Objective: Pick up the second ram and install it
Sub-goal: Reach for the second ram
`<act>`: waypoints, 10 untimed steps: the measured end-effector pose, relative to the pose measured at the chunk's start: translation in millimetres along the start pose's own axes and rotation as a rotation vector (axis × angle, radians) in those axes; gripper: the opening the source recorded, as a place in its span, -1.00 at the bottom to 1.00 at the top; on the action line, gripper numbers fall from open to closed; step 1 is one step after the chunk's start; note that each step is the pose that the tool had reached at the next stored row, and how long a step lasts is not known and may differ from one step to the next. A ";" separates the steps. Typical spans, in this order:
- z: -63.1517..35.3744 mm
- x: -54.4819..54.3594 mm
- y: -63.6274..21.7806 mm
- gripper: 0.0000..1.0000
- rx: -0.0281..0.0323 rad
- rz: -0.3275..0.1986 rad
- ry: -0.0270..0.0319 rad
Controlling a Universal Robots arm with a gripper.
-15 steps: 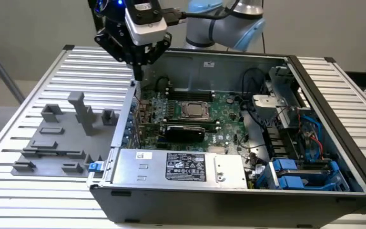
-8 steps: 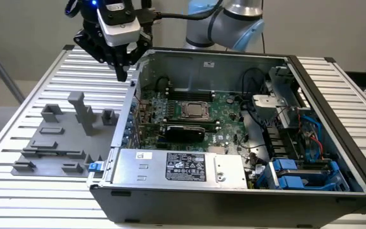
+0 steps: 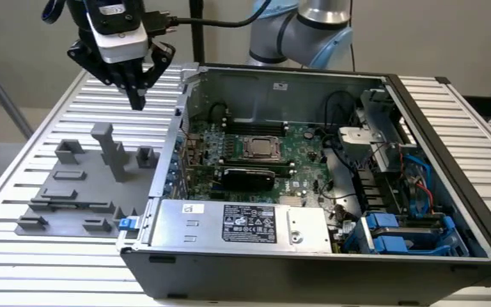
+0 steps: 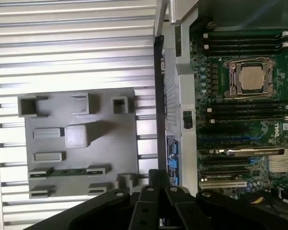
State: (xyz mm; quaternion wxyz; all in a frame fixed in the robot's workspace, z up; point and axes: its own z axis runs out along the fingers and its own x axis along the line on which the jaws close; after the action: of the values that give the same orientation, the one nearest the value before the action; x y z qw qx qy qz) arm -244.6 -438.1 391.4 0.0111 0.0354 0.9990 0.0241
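The black 2-fingered hand point(image 4: 159, 178) is clenched on nothing, above the slatted metal worktop point(image 3: 41, 268) between the grey plastic fixture plate point(image 4: 110, 143) and the open black computer case point(image 3: 314, 272). The second ram point(image 4: 69, 171), a slim green circuit-board stick, stands on edge in 2 slotted holders near the plate's edge facing the exterior camera, probably so its long faces can be pinched.
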 end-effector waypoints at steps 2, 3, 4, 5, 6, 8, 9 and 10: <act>0.1 8.9 -1.0 -1.00 0.0001 0.000 0.0001; 0.2 13.4 -1.4 -1.00 0.0001 0.000 0.0001; 0.4 18.0 -1.9 -1.00 0.0001 0.000 0.0001; 0.7 22.8 -2.4 -1.00 0.0000 0.000 0.0000; 1.0 27.2 -2.9 -1.00 0.0001 0.000 0.0001; 1.6 36.4 -3.8 -1.00 0.0001 0.000 0.0001; 2.1 40.8 -4.3 -1.00 0.0000 0.000 0.0000; 2.6 45.4 -4.7 -1.00 0.0000 0.000 0.0000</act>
State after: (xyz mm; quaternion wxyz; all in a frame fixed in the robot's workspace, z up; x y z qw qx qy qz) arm -290.1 -439.4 387.6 0.0111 0.0354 0.9990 0.0241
